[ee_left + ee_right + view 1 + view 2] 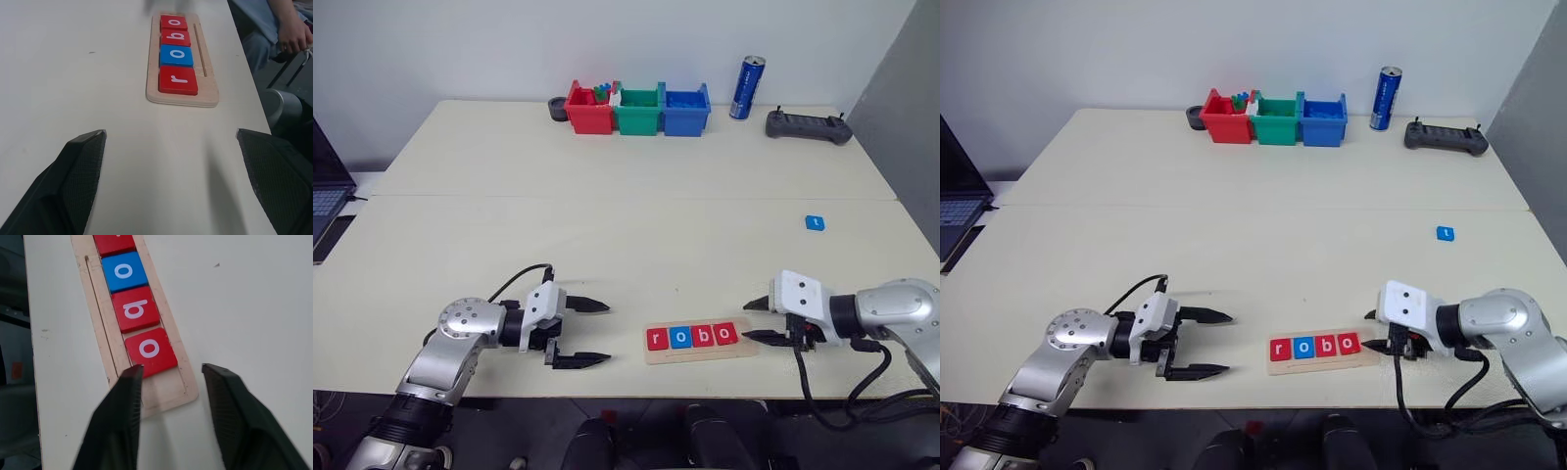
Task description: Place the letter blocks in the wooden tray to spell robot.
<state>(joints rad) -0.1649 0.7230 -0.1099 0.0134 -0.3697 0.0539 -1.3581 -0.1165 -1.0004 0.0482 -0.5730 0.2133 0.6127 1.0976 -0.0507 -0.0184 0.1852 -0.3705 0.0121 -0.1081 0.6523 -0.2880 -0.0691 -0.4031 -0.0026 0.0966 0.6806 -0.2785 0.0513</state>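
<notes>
Pale wood is what you see near the front edge of the table (pixel 607 176): the wooden tray (pixel 697 352) lies there with its long axis running left to right, between your two arms. Four letter blocks (pixel 691 337) sit in its slot in a row and read r, o, b, o from your left; the slot's right end is free. One blue block (pixel 815 222), with the letter t, lies apart on the right side of the table, well away from the tray.

Your left gripper (pixel 592 333) points toward the tray's left end, fingers spread wide, holding nothing. Your right gripper (pixel 756 319) is at the tray's right end, fingers apart and empty.

Your right wrist view shows one finger (pixel 117 416) just over the free end, near the last red o. Your left wrist view shows a person's hand (pixel 293 36) beyond the table edge.
</notes>
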